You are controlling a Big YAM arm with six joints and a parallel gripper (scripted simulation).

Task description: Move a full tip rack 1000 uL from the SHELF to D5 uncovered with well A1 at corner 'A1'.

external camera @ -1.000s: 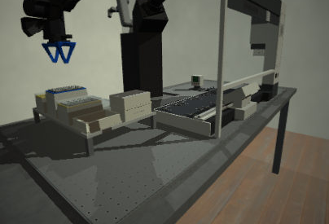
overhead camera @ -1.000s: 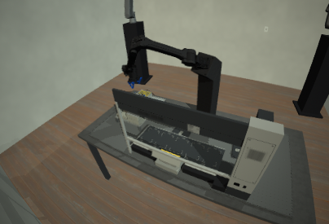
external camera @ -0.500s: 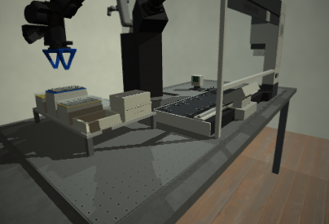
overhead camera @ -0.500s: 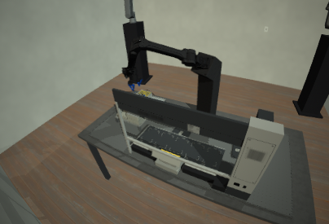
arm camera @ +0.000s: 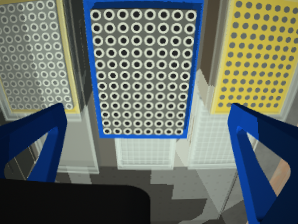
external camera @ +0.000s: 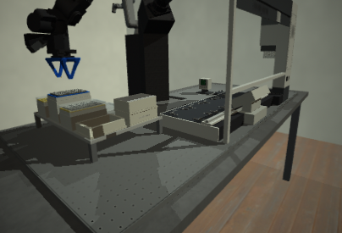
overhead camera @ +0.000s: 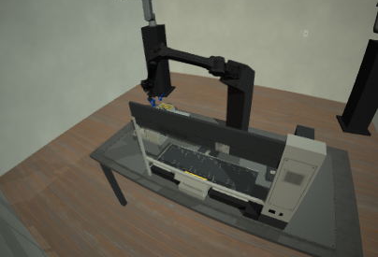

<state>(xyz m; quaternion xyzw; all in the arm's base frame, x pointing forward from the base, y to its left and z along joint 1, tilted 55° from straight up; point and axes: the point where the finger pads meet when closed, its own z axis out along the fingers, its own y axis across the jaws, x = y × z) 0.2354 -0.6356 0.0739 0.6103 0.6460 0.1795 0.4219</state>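
Note:
In the wrist view a blue-framed tip rack (arm camera: 143, 63), uncovered and full of white-ringed tips, lies straight below me on the shelf. A yellow-framed rack (arm camera: 33, 52) with tips stands to its left. A yellow rack (arm camera: 256, 56) with dark, empty holes stands to its right. My gripper (arm camera: 147, 112) is open and empty, its blue fingers spread wider than the blue rack. In the exterior view the gripper (external camera: 62, 67) hangs a little above the blue rack (external camera: 68, 94). It also shows in the top view (overhead camera: 155, 99). The size labels are not readable.
The shelf (external camera: 97, 124) also holds a low open tray (external camera: 102, 125) and two stacked pale blocks (external camera: 135, 108). The deck (external camera: 203, 107) lies to the right under a tall frame with a post (external camera: 229, 60). A small green-faced box (external camera: 206, 83) stands behind the deck.

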